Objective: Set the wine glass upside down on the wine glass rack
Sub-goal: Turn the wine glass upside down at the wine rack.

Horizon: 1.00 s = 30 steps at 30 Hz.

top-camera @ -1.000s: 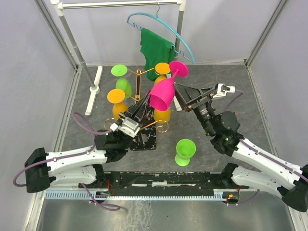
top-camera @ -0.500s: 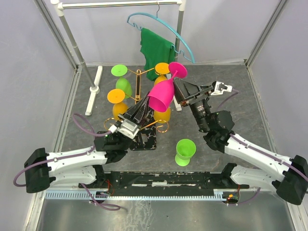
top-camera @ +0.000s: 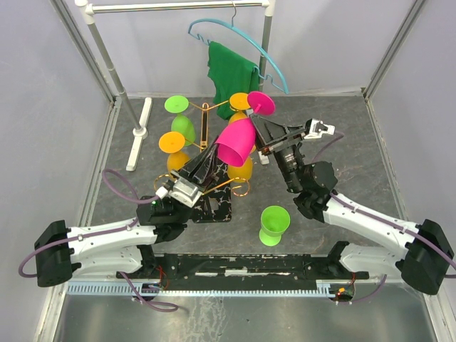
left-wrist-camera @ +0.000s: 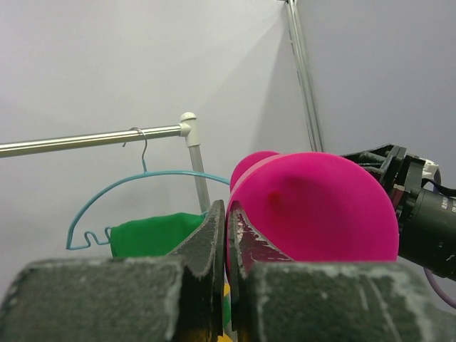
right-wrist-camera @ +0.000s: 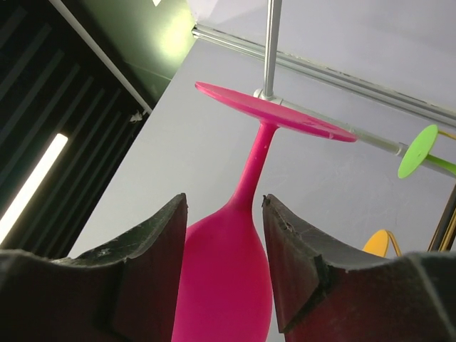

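My left pincer (top-camera: 217,152) reaches up from the near left, and its two fingers are pinched almost together on the rim of the pink wine glass (top-camera: 235,141). From that wrist only a thin slit shows between the fingers, with the pink wall running into it. My right pincer (top-camera: 265,140) comes in from the right. Its fingers (right-wrist-camera: 153,263) stand apart, one on each side of the bowl where it narrows into the stem. The pink fills the gap between them, but I cannot tell whether they press on it.

The glass hangs in the air, tilted, over the right side of the wine glass rack (top-camera: 204,121). Its mouth points down toward the near left. Its round foot (top-camera: 261,102) is up at the far right, just beside the foot of an orange glass (top-camera: 241,101) on the rack. The gold stand rises from a black marbled base (top-camera: 221,208), which lies under my left wrist. A light green glass (top-camera: 178,105) and another orange one (top-camera: 172,141) are on the rack's left arms.

A green glass (top-camera: 273,225) stands upright on the table, near and right of the rack, apart from both pincers
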{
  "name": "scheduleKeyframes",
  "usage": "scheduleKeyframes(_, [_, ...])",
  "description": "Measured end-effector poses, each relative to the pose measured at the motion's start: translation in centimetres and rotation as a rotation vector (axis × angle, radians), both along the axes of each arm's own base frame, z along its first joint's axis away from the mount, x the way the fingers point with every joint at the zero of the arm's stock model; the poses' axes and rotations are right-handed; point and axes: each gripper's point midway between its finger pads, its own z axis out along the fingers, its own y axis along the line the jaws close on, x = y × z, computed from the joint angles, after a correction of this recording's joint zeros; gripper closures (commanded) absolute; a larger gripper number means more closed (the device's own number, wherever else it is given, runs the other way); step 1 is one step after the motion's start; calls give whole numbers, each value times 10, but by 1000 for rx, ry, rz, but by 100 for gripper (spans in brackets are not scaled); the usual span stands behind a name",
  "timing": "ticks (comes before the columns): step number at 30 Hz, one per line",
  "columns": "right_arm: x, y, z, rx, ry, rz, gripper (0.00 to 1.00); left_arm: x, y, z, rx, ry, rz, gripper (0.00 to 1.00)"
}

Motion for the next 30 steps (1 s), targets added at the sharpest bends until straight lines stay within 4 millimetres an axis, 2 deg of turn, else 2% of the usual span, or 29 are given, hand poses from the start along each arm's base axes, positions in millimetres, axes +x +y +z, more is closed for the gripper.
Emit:
scheduleKeyframes(10, [-1,5,8,32,-17,31,54,-1,3,4,-24,-6,-4,97])
scheduleKeyframes(17, [0,4,11,52,-15,36,76,-4,6,7,-48,-12,-16,96])
scheduleKeyframes(22, [-2,2,15,73,-24,41,89,-8,9,11,-65,-18,-38,86])
scheduleKeyframes(25, [-4,0,19,80,-34,40,91,-9,10,11,-64,-15,-46,77])
scheduleKeyframes(30, [-8,-4,22,57,-58,24,92,-11,7,8,-47,-4,-64,70])
